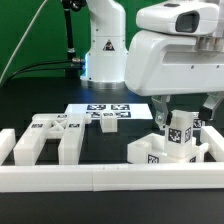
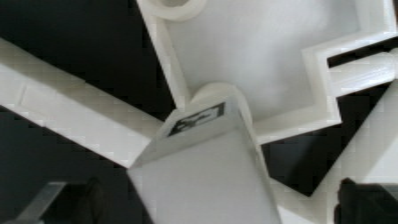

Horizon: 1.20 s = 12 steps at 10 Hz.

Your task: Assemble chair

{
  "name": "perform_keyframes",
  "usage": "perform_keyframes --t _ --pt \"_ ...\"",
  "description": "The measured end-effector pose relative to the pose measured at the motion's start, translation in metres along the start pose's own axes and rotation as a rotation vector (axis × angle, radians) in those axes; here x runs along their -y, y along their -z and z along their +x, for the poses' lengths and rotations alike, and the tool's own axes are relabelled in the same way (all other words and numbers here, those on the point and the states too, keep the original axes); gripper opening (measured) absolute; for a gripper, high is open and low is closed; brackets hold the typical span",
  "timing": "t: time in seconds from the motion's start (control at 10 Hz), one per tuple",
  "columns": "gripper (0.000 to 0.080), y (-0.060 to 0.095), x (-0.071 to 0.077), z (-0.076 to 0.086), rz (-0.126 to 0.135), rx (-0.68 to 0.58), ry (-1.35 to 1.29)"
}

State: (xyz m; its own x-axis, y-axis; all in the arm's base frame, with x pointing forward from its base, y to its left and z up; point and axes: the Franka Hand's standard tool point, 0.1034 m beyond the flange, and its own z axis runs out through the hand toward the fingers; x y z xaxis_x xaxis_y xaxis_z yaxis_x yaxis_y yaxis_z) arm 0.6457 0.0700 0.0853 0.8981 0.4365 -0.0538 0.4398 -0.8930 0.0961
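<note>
My gripper hangs at the exterior view's right, over a cluster of white chair parts that lies against the border wall. Its jaws straddle an upright tagged white piece. In the wrist view this piece is a long white leg with a tag near its end, running between the dark fingers. A gap shows on one side, so the gripper looks open around the leg. Under the leg lies a white stepped panel. A slotted panel and small tagged pieces lie at the left and middle.
The long low white border wall runs along the front. The marker board lies flat in the middle, in front of the robot base. Black cables trail at the back left.
</note>
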Motion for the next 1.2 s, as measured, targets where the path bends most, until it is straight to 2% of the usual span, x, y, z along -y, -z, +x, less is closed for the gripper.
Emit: perform_keyframes --t 0.2,0.4,0.7,0.9,1.0,1.2 --pt "0.0623 0.000 0.000 0.000 0.000 0.000 -0.022" --pt "0.0282 0.000 0.000 0.000 0.002 0.000 -0.171" --pt "0.0284 -0.001 0.000 0.000 0.004 0.000 -0.333" --pt "0.0284 -0.001 -0.007 0.011 -0.003 -0.067 -0.501" --pt "0.0285 -0.001 -0.006 0.018 0.004 -0.101 -0.654" --pt "0.0285 -0.001 -0.004 0.019 0.050 -0.100 -0.904"
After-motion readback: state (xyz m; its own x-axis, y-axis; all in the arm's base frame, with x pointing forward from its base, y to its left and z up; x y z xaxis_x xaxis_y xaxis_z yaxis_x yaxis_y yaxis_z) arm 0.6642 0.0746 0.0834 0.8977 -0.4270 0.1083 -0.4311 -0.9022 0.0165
